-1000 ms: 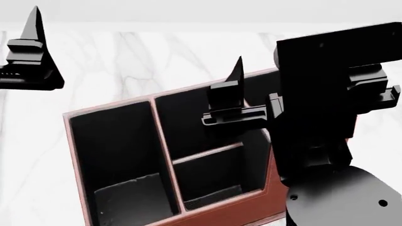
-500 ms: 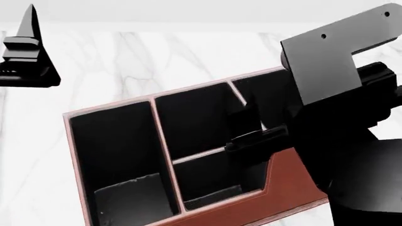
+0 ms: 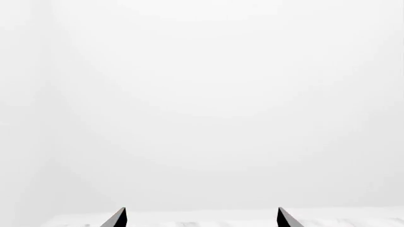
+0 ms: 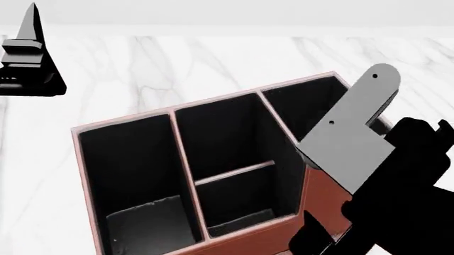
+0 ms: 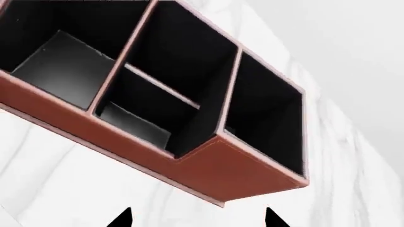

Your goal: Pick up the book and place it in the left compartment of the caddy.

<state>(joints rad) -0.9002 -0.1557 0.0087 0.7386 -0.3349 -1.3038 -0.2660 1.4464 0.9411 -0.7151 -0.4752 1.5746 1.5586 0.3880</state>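
right gripper (image 5: 197,218) (fingertips apart) faces caddy (image 5: 221,163); book possibly hidden.

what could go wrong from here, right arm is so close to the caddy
The right arm hangs low beside the caddy, so a careless swing might clip its stitched rim or shove the box across the marble table. No book shows in any view, so the right gripper, open and empty, may have to search, perhaps crossing the caddy's open slots on the way.
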